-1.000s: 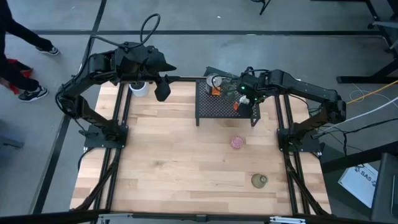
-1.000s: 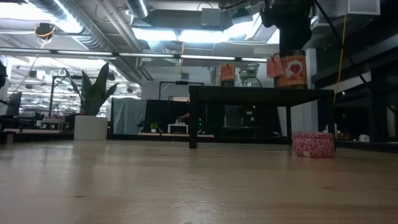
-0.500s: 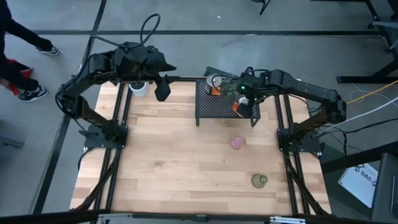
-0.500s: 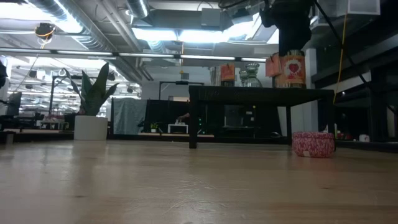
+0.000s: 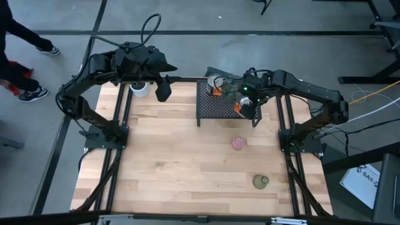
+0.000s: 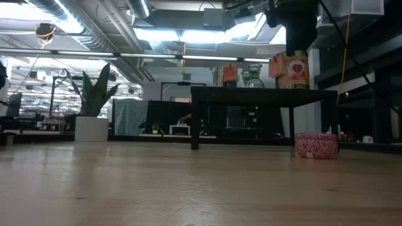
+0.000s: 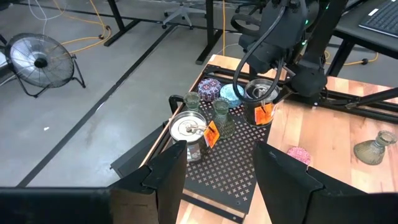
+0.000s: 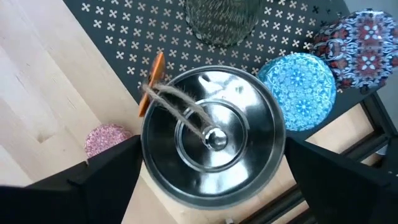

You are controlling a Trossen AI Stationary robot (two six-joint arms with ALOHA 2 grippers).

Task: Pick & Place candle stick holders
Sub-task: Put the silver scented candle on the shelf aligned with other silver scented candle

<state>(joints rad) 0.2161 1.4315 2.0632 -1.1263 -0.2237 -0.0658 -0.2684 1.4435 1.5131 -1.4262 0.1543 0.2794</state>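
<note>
Our right hand [image 8: 211, 180] stands spread wide around a silvery holder [image 8: 213, 138] with an orange tag, which sits at the black mesh rack's [image 5: 215, 107] edge; we cannot tell whether the fingers touch it. Just beside it on the rack are a blue holder [image 8: 297, 84], a purple-speckled holder [image 8: 359, 37] and green glass ones [image 7: 222, 117]. A pink holder [image 5: 238, 143] and an olive-green holder [image 5: 260, 182] lie on the surface [image 5: 169, 169]. Our left hand [image 5: 162, 90] hangs part-open, empty, near the potted plant [image 6: 93, 112].

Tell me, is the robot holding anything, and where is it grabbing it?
Probably nothing. The right hand stands open astride the silvery holder on the black rack, fingers beside its rim. The left hand is empty.
</note>
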